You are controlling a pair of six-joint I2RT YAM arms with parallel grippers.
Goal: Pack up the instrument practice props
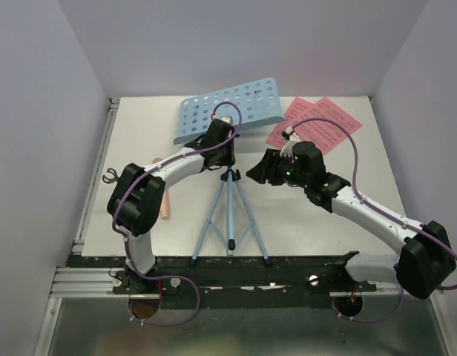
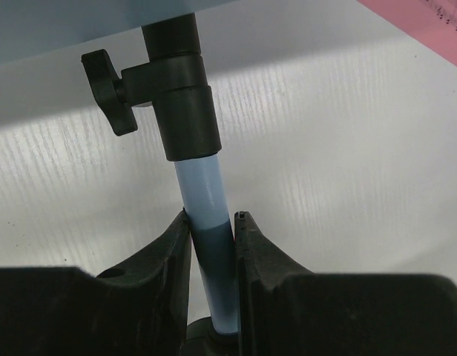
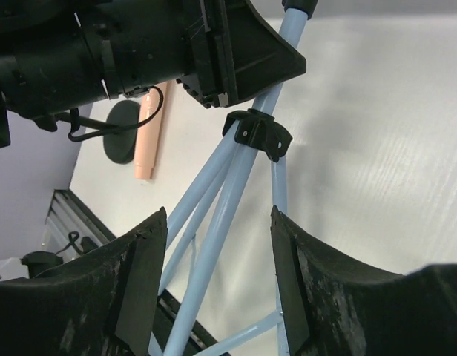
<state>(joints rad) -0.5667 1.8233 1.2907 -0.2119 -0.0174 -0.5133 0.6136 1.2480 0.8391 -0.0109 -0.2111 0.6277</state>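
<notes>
Left arm: reaches from its base up the left side of the counter (image 1: 347, 222), elbow bent near the left edge, forearm angled in toward mid-counter. Left claw (image 2: 211, 219) is clamped on the light-blue pole (image 2: 202, 185) of the music stand (image 1: 228, 194), both fingers (image 2: 173, 245) pressed on it just below the black clamp collar (image 2: 180, 104).

Right arm: sweeps in from the near right corner, wrist turned toward the stand. Right claw (image 3: 217, 222) is wide apart and holds nothing. In its wrist view the stand's legs run up between the fingers (image 3: 139, 274) to the black leg hub (image 3: 260, 133); can't tell if it's touching them.

Music stand: lying on its side mid-counter, tripod feet near the near edge, hole-dotted desk (image 1: 247, 100) tilted toward the far edge.

Two pink sheet-music pages (image 1: 317, 126): flat, far right corner.

Toy microphone (image 1: 166, 208): lying near the left edge, just beside the black mic stand (image 3: 123, 141).
</notes>
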